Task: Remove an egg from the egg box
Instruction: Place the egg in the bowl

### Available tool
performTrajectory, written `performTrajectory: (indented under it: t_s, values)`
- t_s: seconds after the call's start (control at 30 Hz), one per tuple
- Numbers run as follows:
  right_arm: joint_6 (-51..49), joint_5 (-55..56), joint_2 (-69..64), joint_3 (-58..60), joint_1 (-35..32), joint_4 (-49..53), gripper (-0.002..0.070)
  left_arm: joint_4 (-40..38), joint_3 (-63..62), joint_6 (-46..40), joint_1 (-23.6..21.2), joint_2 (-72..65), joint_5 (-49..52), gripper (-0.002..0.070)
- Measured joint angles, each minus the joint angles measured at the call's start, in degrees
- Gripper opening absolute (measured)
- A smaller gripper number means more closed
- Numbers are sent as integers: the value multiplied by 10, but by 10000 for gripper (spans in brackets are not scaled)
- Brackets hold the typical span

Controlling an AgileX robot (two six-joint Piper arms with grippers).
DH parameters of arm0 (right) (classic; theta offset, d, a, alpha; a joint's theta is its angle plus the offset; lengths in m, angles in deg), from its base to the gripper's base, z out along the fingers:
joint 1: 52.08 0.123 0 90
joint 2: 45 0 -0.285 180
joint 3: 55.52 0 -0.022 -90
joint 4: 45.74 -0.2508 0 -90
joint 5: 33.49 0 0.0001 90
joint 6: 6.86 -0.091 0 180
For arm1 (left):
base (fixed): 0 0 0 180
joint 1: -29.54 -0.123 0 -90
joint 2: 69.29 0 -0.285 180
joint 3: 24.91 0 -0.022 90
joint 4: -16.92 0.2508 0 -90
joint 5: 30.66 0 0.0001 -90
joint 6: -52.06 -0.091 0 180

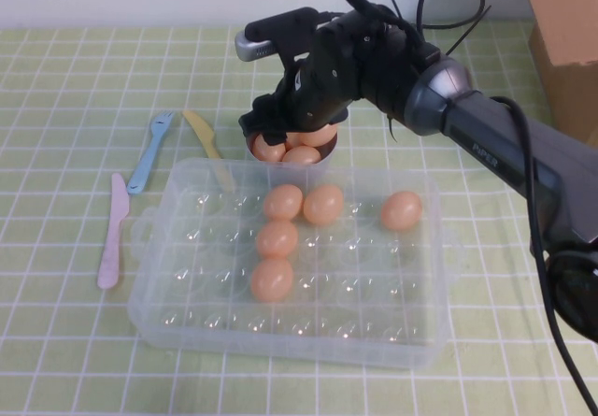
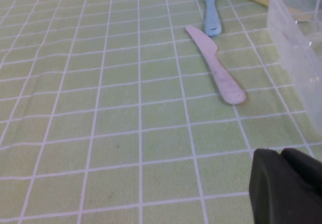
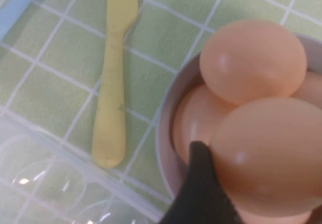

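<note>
The egg box (image 1: 149,290) is a clear plastic tray in the middle of the table, with several peach-orange eggs in its cups, such as one (image 1: 272,279) in a back cup. My right gripper (image 1: 301,136) hovers just behind the box, over a small round bowl (image 3: 163,133) heaped with eggs. It is open at an egg (image 3: 266,153), which rests against its dark finger (image 3: 201,194); the other finger is out of view. My left gripper (image 2: 280,156) is shut and empty, low over the tablecloth left of the box.
A pink plastic knife (image 1: 112,234), a blue fork (image 1: 149,152) and a yellow knife (image 1: 204,134) lie left of the box and bowl. A brown cardboard box (image 1: 565,33) stands at the far right. Cables hang behind my right arm.
</note>
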Motion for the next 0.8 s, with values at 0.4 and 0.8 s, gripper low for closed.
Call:
performTrajectory:
  t_s: [0.4,0.8]
  values:
    - [0,13,-17,0,0,11,441,0,0,0,0,0,0,-5]
    - [0,8,-20,0,0,12,459,0,0,0,0,0,0,-5]
